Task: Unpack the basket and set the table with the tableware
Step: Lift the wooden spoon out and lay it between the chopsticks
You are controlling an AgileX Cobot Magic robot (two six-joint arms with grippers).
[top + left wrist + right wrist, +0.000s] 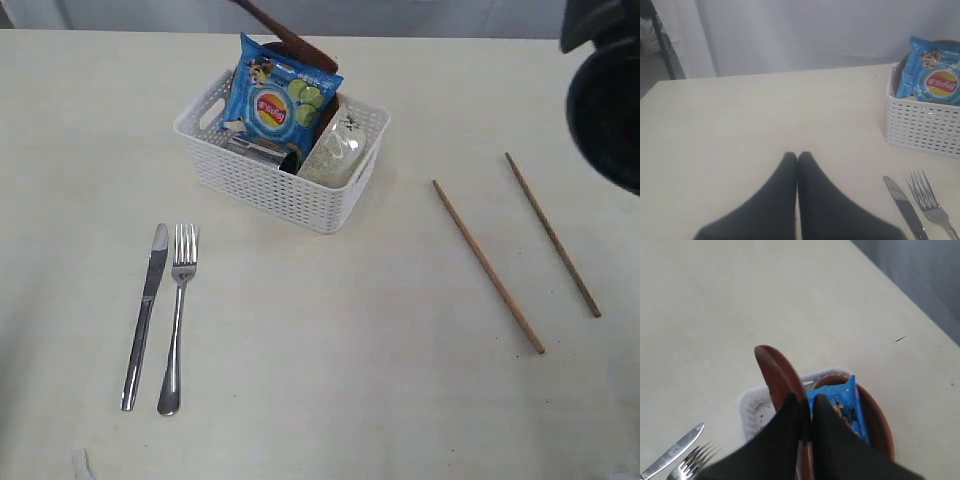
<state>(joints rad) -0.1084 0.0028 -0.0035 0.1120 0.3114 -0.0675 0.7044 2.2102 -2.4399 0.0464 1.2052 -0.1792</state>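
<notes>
The white basket (265, 185) sits on the pale worktop (350, 380), and everything else is placed around it. Inside it a blue chip bag (280, 100) stands upright. A shiny steel cup (258, 150) lies low in front of the bag, and an off-white bowl (335, 155) is tipped on its edge against the basket's right wall. A round brown plate (880, 430) stands behind the bag.

The right gripper (806, 400) hangs above the basket with its fingers clamped on the handle of the reddish-brown wooden spoon (295, 42). The spoon slants over the basket's far rim, its broad end just behind the top of the bag.

In front of the basket and to its left, the knife (145, 315) and fork (177, 320) lie side by side, close but apart. Well to the basket's right lie the two chopsticks (488, 265), separated and roughly parallel.

The left gripper (797, 156) hovers well above bare worktop to the left of the basket, near the knife. Its fingers are pressed together on nothing.
</notes>
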